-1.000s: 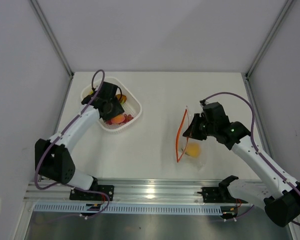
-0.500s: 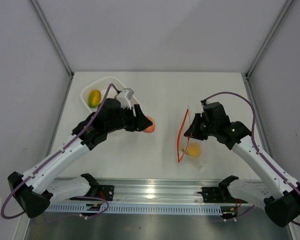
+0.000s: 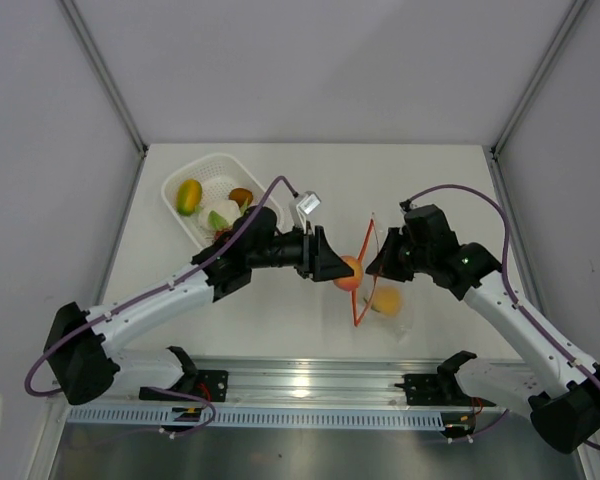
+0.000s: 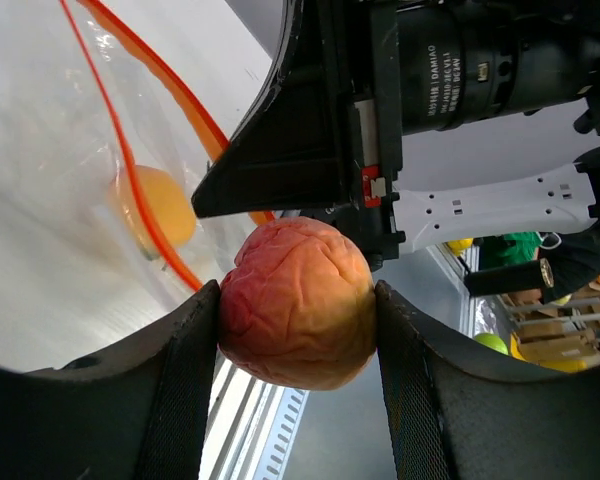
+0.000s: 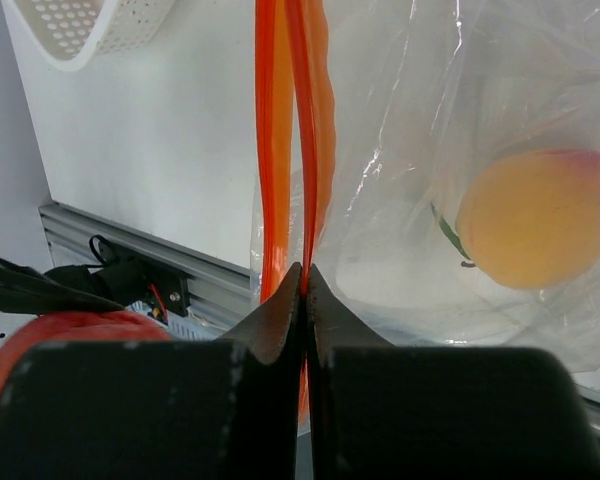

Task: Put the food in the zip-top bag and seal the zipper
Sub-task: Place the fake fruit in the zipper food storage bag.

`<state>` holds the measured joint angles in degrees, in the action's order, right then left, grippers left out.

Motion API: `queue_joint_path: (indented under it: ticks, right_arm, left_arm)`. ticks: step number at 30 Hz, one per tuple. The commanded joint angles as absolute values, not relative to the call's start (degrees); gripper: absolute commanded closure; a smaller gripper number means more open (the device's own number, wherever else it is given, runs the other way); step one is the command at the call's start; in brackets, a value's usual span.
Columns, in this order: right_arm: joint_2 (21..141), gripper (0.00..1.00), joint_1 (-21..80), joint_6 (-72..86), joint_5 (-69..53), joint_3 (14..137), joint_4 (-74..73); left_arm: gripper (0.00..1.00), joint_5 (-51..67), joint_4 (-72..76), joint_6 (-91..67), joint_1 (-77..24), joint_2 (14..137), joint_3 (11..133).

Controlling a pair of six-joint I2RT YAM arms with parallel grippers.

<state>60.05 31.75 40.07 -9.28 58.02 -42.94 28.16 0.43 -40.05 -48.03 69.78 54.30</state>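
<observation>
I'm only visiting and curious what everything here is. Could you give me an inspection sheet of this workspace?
Surface: white table.
Job's things: clear bag, mouth open, one peach piece inside; basket holds mango and other pieces.
Clutter: nothing seen.
Grippers: left gripper holds a reddish fruit at the bag's mouth; right gripper pinches the zipper.
Cables: purple cable along each arm.
Surroundings: white walls, metal rail at near edge.

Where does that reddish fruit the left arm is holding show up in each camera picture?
Top external: the reddish fruit is mid-table, against the red-orange zipper.
Left wrist: dead centre, squeezed between the fingers.
Right wrist: probably the red blur at bottom left.
Shared landmark: the zipper.
</observation>
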Motion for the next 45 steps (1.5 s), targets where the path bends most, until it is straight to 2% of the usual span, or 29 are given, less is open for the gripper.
queue_joint_path:
  ticks: [1,11,23,25,27,28,29,30,33,37,38,43,45]
  right_arm:
    - [59.24,1.0,32.78,41.31,-8.62,61.35,-43.33]
    - [58.54,1.0,33.57,43.07,-8.26,64.6,-44.03]
    - [58.09,1.0,34.28,44.39,-10.02,65.04,-43.77]
    - [58.18,1.0,34.54,44.3,-10.02,64.6,-43.51]
    - [58.36,1.0,34.63,44.39,-9.93,63.64,-42.9]
    - [58.45,1.0,34.63,44.47,-9.93,63.46,-42.8]
    - [58.53,1.0,34.72,44.47,-9.76,63.28,-42.89]
    - [58.54,1.0,34.8,44.47,-9.67,63.11,-42.8]
    - [58.27,1.0,34.98,44.3,-9.14,62.4,-43.06]
    - [57.66,1.0,35.33,43.95,-8.17,61.96,-43.86]
    - [57.66,1.0,35.24,43.95,-7.91,61.61,-43.94]
    - [57.39,1.0,35.77,43.68,-7.47,60.91,-44.3]
    - [57.31,1.0,36.03,43.86,-6.95,60.91,-44.47]
  left_arm:
    - [0.99,33.04,9.49,-42.63,-49.3,73.12,55.89]
    - [0.99,29.19,5.37,-42.1,-52.56,81.3,58.53]
    - [0.99,8.71,-16.69,-40.7,-53.79,83.41,66.35]
    - [0.86,8.79,-16.53,-40.08,-54.05,82.97,66.62]
    - [0.6,9.49,-15.04,-38.68,-54.49,81.92,66.01]
    - [0.42,9.41,-14.86,-38.15,-55.1,81.39,66.09]
    - [0.35,8.53,-15.11,-37.19,-55.46,80.95,66.09]
    - [0.21,8.26,-15.38,-36.57,-55.72,79.9,66.18]
    - [0.14,6.77,-16.69,-34.37,-56.86,77.44,66.27]
    - [0.12,4.49,-18.37,-31.91,-57.57,74.19,66.97]
    - [0.01,3.87,-18.8,-31.38,-57.66,73.66,67.41]
    - [0.01,1.51,-20.64,-30.67,-57.66,71.37,69.25]
    - [0.04,0.27,-22.32,-30.85,-57.66,71.89,69.96]
